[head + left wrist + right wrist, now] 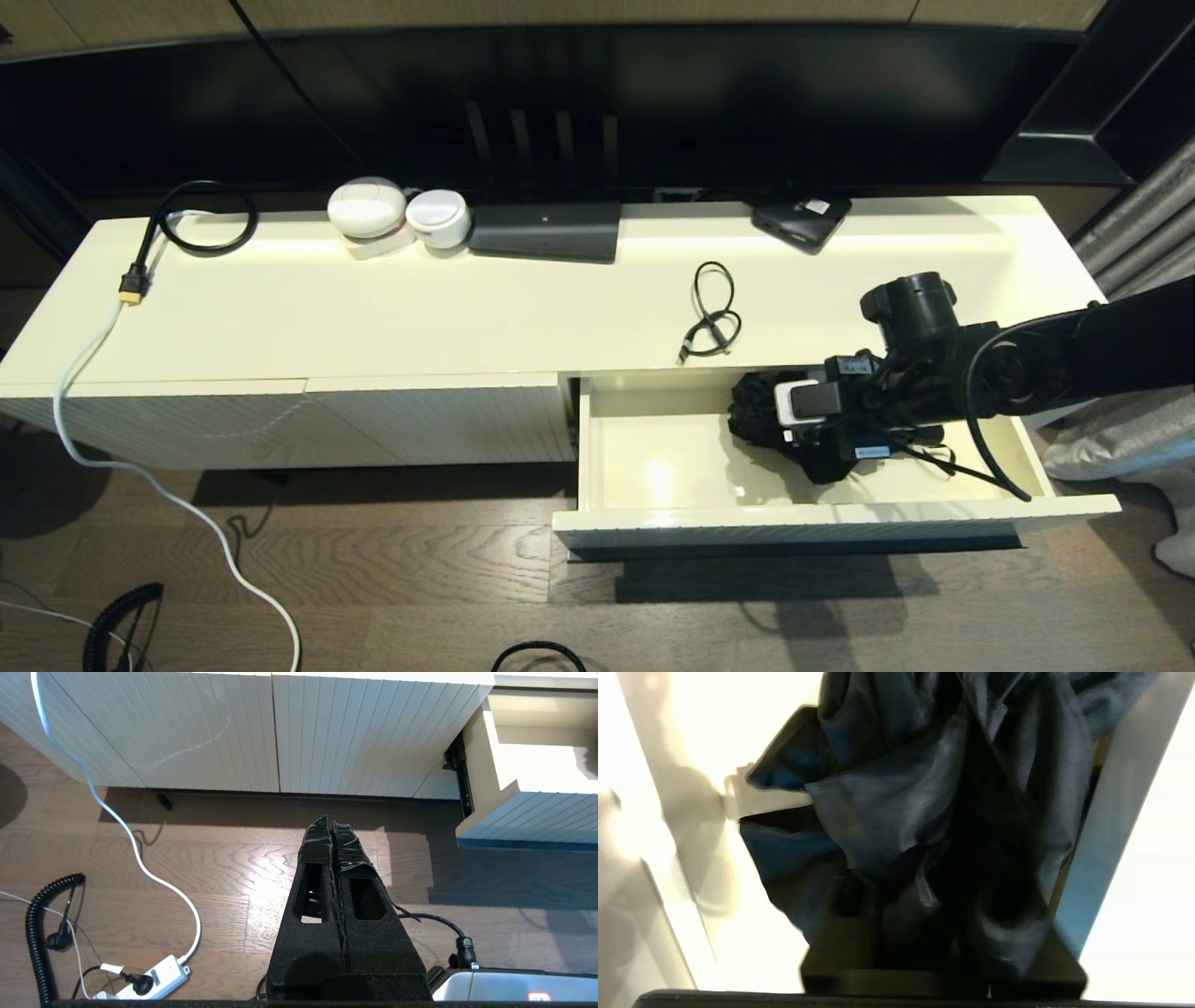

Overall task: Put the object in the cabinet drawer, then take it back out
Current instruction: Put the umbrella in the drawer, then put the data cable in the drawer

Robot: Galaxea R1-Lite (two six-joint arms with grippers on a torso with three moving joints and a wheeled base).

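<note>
The cabinet drawer (840,525) stands pulled out at the right end of the cream cabinet, its smooth interior showing. My right gripper (780,420) reaches into it from the right, shut on a bundle of dark blue-black cloth (752,411) that is low inside the drawer near its back wall. In the right wrist view the cloth (896,788) drapes over and hides the fingers of that gripper (924,868), with cream drawer walls (691,742) around it. My left gripper (331,823) hangs shut and empty over the wooden floor, left of the drawer (528,816).
On the cabinet top lie a small black cable (711,313), two white round devices (366,207), a flat black box (546,231) and a dark device (801,219). Handleless ribbed panels (280,732) fill the cabinet's left. A white cord (187,504), power strip (154,980) and coiled cord (35,933) lie on the floor.
</note>
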